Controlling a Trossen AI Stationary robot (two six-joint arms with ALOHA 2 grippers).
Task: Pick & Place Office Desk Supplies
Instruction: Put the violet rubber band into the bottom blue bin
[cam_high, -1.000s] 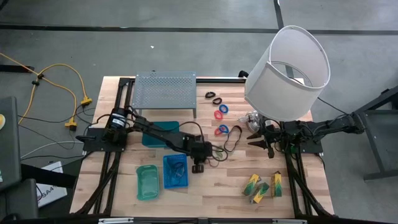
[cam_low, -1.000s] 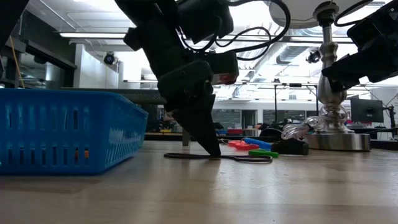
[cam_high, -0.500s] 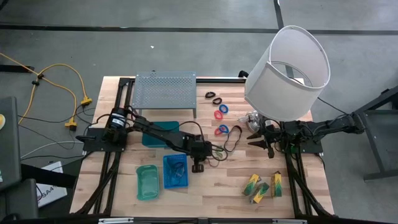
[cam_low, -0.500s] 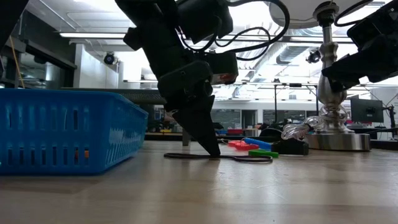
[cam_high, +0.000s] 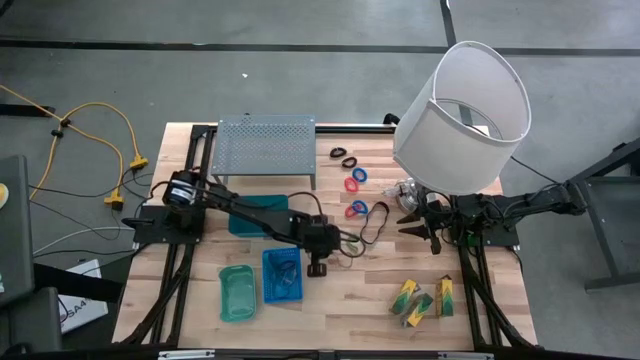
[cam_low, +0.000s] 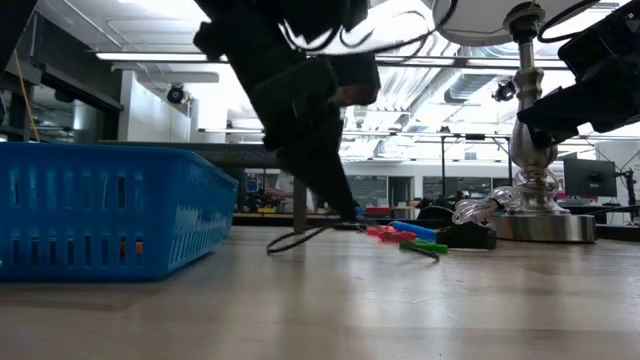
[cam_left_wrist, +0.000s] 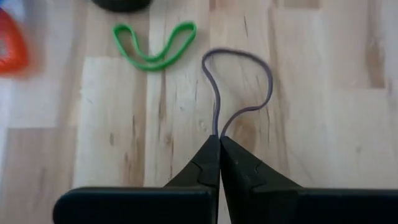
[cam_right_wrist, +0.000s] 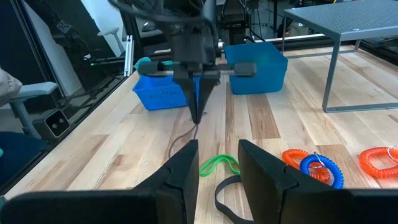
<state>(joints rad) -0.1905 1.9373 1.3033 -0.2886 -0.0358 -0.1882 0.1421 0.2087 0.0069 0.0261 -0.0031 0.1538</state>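
Observation:
A thin dark rubber band (cam_left_wrist: 249, 81) lies on the wooden table near the middle, with one end raised (cam_low: 300, 238). My left gripper (cam_left_wrist: 219, 138) is shut on it and also shows in the high view (cam_high: 338, 244). A green band (cam_left_wrist: 155, 46) lies just beyond it. Red and blue rings (cam_high: 356, 180), black loops (cam_high: 343, 155) and yellow-green packets (cam_high: 420, 298) lie loose on the table. My right gripper (cam_right_wrist: 217, 165) waits open, well above the table by the lamp's stem, with nothing between its fingers. My left gripper pinches the dark band where its two strands run together (cam_left_wrist: 217, 127), between the free ends of its two fingers. The fingers slant down from the table's left. The held part is raised off the wood, and the band slopes down to the table (cam_low: 272, 249), slack.
A blue tray (cam_high: 282, 275), a green tray (cam_high: 237, 292) and a teal tray (cam_high: 258, 212) stand left of the gripper. The grey perforated rack (cam_high: 265, 145) is at the back. The big white-shaded lamp (cam_high: 462, 115) stands at the right.
My left gripper has risen a little off the table with the dark band. The band's pinched part has come up off the wood, while its other end has stayed down.

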